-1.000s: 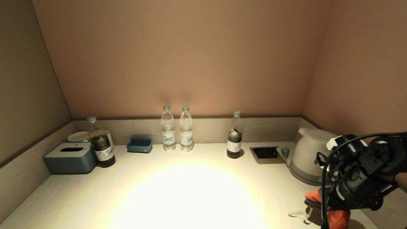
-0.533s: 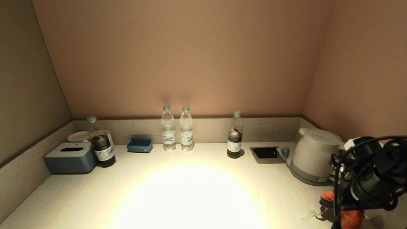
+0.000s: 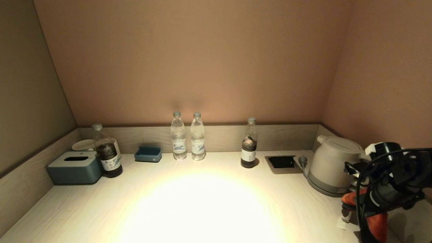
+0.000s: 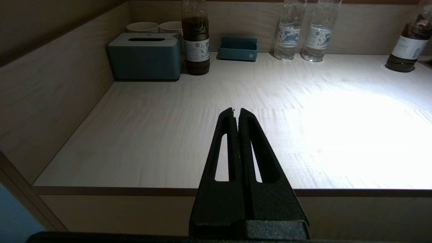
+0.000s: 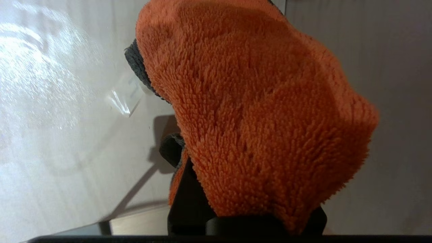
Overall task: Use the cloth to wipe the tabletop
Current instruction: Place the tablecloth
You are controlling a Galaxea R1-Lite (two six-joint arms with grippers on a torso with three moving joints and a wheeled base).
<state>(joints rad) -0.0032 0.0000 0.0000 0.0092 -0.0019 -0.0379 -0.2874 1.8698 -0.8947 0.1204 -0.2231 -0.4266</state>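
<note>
The orange fluffy cloth (image 3: 377, 222) hangs bunched from my right gripper (image 3: 359, 206) at the front right corner of the pale wood tabletop (image 3: 202, 206), just in front of the kettle. In the right wrist view the cloth (image 5: 256, 111) covers the fingers almost wholly, with one dark finger (image 5: 189, 199) showing beneath it; the gripper is shut on it. A white label (image 3: 341, 222) trails on the table. My left gripper (image 4: 237, 110) is shut and empty, parked before the table's front edge (image 4: 101, 190), and is out of the head view.
A white kettle (image 3: 332, 165) and a socket recess (image 3: 282, 163) stand at back right, near the right wall. Along the back are two water bottles (image 3: 188, 138), a dark bottle (image 3: 249, 145), a blue tray (image 3: 147, 154), another dark bottle (image 3: 106, 153), a tissue box (image 3: 75, 167) and cups (image 3: 82, 145).
My right gripper has carried the cloth to the right, toward the right wall, and a little back toward the kettle. The left gripper has not moved.
</note>
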